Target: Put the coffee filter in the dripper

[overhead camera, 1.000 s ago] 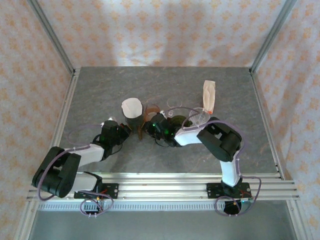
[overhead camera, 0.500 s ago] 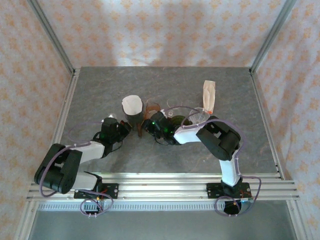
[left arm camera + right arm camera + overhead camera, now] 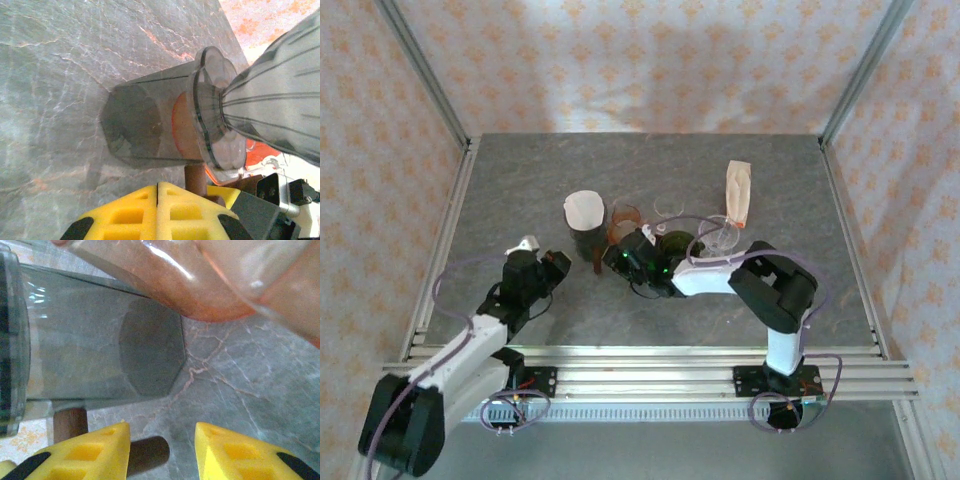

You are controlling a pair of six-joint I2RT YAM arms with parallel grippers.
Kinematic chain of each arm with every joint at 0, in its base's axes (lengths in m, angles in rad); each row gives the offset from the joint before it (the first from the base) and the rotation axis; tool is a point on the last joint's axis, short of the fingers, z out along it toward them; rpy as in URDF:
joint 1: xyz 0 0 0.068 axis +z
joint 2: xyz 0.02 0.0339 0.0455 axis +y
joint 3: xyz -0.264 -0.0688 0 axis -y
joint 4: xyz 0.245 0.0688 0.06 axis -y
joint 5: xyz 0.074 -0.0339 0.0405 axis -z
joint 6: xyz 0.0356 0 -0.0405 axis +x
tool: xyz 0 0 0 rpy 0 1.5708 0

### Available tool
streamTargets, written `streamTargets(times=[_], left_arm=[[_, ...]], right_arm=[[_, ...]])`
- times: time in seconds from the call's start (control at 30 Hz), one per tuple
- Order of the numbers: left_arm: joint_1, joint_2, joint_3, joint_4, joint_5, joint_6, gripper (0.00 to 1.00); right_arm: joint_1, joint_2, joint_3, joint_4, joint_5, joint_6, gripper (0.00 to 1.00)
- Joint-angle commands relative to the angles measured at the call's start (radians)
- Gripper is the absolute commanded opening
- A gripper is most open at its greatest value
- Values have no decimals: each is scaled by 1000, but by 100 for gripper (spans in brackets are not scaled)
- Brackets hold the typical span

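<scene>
My left jaws were shut, their yellow pads (image 3: pixel 125 215) pressed flat together with nothing between them. They stood apart from the dripper (image 3: pixel 588 242), which rose at their 1 o'clock on the desk (image 3: pixel 520 180). From the left wrist, its smoky base and the ribbed cone above it were close in front of me.

My right jaws were open, the two pads (image 3: pixel 85 454) well parted. The brown handle (image 3: pixel 150 450) at the dripper's base reached into the gap, close against one pad and clear of the other. I could not tell whether it touched. The dripper stood just beside these jaws, at their 10 o'clock.

The white coffee filter (image 3: pixel 584 210) sat in the dripper's mouth, its round opening facing up.

An orange cup (image 3: pixel 623 218) stood at 12 o'clock from my right jaws, just beside the dripper. A tall paper pouch (image 3: pixel 739 190) lay well apart at 2 o'clock.
</scene>
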Motion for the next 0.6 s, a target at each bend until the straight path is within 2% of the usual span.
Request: streamTargets(times=[0.0,0.27,0.4,0.5,0.57], left_arm=[[0,-128,-4,-185,-35,-8,9],[-1,-482,-7,-450,-36,-37,22],[-1,-593,-5,-531,-23,-49,32],[-1,-621,-2,-535,-5,-55,43],[-1,-617,3,-522,13,-56,55]], right_arm=[[19,-74,-33,-83,60,12,39],[56,-237,-81,-266,66,-43,44],[60,-341,-130,-320,71,-85,46],[60,-419,-105,-439,96,-172,47],[60,-464,-65,-537,135,-231,47]])
